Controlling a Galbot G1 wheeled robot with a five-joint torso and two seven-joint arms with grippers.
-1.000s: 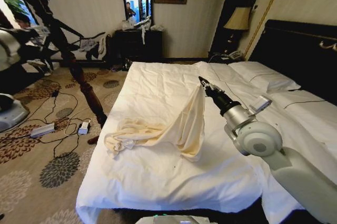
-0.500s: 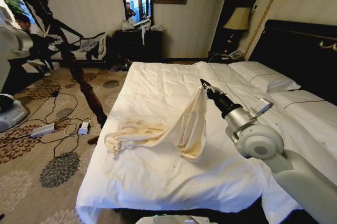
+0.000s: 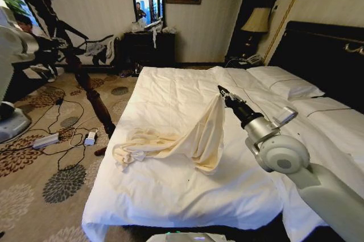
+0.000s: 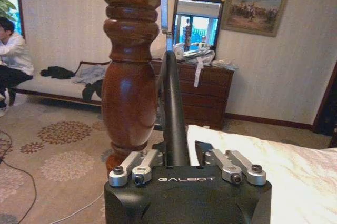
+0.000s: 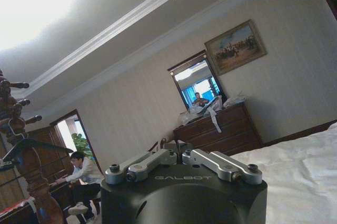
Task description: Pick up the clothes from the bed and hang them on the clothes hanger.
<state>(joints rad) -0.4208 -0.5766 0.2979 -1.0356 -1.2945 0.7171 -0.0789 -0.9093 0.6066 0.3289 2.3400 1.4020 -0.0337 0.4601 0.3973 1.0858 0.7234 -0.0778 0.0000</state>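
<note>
Because the right gripper (image 3: 221, 91) is clamped on one edge of the cream-yellow garment (image 3: 193, 134), that edge is lifted while the remainder trails on the bed (image 3: 170, 196); the left gripper (image 4: 181, 155) is closing on the clothes hanger's dark arm (image 4: 174, 108) beside the wooden stand post (image 4: 129, 66).

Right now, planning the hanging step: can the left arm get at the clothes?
Probably not yet: the left gripper is just closing on the clothes hanger by the wooden post, off the bed, while the right gripper lifts the clothes.
</note>
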